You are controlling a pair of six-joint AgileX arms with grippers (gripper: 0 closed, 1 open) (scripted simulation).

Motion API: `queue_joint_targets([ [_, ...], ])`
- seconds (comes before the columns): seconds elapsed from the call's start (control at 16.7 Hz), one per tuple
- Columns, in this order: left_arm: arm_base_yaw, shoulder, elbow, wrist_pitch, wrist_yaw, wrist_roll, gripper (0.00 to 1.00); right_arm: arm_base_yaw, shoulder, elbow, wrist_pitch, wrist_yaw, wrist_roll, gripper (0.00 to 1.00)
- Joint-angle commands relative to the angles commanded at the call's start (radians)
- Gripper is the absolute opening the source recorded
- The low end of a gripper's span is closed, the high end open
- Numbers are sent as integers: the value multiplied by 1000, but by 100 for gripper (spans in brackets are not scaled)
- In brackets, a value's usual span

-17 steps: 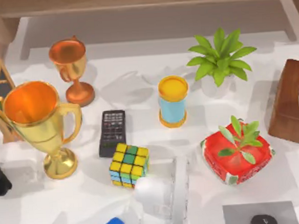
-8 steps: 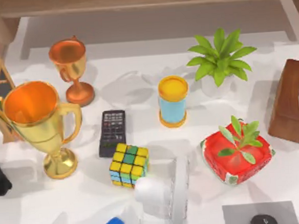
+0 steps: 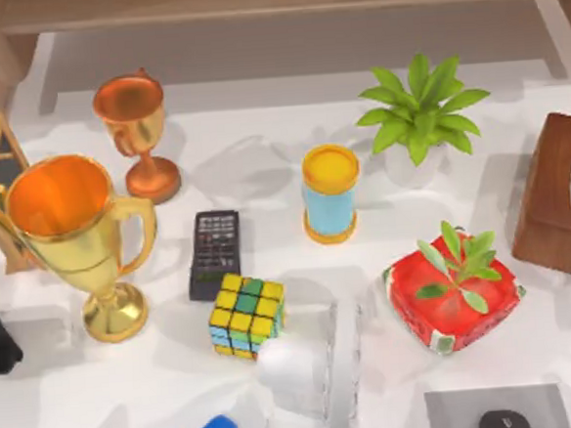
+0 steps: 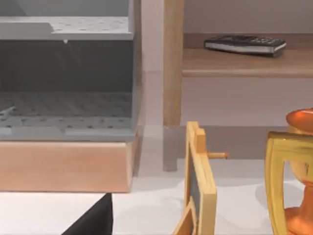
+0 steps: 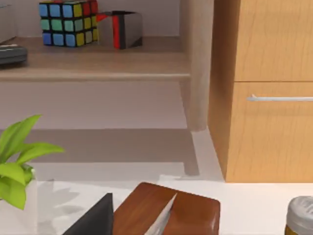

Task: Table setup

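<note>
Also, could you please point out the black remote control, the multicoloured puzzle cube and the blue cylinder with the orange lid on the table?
Black remote control (image 3: pixel 215 253), top view, middle of its keypad.
Multicoloured puzzle cube (image 3: pixel 246 313), top view, its top face.
Blue cylinder with orange lid (image 3: pixel 329 170), top view, centre of lid.

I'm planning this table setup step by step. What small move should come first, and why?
Probably ease the left arm over the Rubik's cube: it lies low near the table's front, left of centre, just apart from the black remote, and far shorter than the gold trophy.
</note>
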Motion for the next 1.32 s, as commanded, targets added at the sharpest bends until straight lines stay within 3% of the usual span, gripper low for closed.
queue_joint_targets([
  [0.42,0,0,0,0,0,0,100,3,-10,-6,-7,4,-6,100],
  [0.66,-34,101,103,-8,-32,0,100,3,-10,-6,-7,4,-6,100],
  [0.96,-138,442,462,-32,-128,2,100,3,-10,-6,-7,4,-6,100],
  [1.32,-308,1030,1100,-72,-285,5,100,3,-10,-6,-7,4,-6,100],
])
